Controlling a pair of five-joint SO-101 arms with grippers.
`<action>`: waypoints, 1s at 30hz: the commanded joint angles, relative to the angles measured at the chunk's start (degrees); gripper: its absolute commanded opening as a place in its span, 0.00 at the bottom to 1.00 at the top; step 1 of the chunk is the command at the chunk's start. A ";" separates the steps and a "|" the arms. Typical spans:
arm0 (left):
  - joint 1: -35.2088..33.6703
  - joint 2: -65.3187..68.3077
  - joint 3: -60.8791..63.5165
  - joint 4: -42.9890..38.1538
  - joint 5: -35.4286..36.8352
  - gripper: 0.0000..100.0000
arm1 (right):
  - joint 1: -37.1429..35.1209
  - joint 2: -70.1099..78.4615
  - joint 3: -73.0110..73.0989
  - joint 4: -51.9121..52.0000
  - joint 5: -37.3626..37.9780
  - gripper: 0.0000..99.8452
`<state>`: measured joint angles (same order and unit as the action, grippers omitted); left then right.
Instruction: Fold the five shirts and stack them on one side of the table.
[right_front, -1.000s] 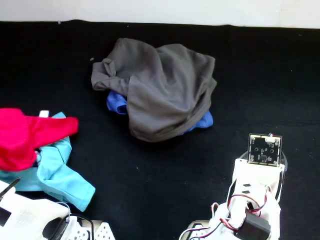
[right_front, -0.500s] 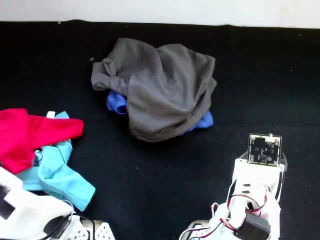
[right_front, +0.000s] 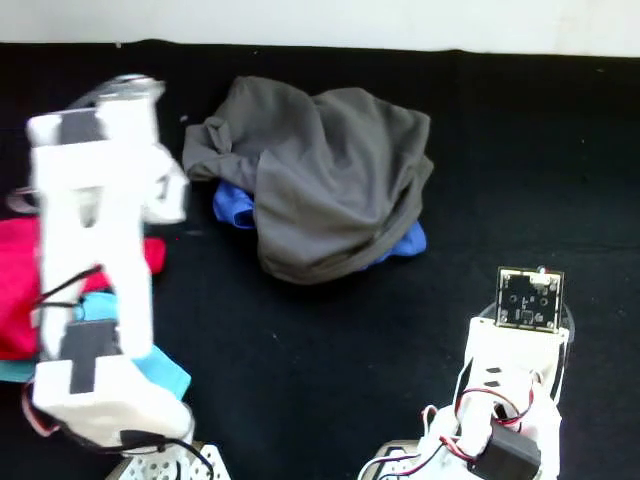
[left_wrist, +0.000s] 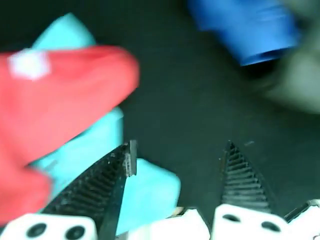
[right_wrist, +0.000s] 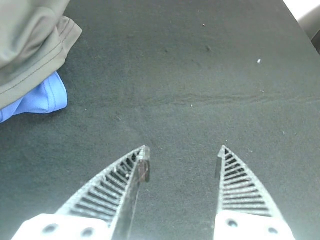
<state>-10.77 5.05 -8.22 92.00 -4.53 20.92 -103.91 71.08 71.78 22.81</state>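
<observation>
Shirts soft, light, limp; expect drape and bunching. Red shirt (left_wrist: 55, 95) lies over cyan shirt (left_wrist: 150, 187) at tabletop (right_front: 520, 150) left side. Grey shirt (right_front: 330, 180) heaped on blue shirt (right_front: 235, 205), centre. Left claw (left_wrist: 180, 147) released, above red shirt edge. Right claw (right_wrist: 182, 150) released, over tabletop. Pinch hem or shoulder seam.

Blue shirt (right_front: 232, 205) mostly buried under grey shirt (right_front: 330, 180), red shirt (right_front: 15, 290) cut off by the picture's edge and partly behind the blurred left arm (right_front: 95, 210), light blue shirt (right_front: 170, 370) largely hidden by that arm, shirts blurred in the left wrist view
</observation>
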 joint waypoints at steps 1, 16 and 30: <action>10.33 -1.89 2.95 -8.70 8.53 0.27 | 0.13 0.22 -0.13 0.22 0.53 0.21; 20.09 1.80 25.10 -43.43 13.54 0.27 | 0.48 0.13 -0.13 0.31 0.62 0.21; 15.34 -3.12 19.56 -26.55 9.85 0.01 | 0.48 0.13 -0.04 0.31 0.53 0.21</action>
<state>8.13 8.92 15.78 58.42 6.46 20.92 -103.91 71.08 71.78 22.81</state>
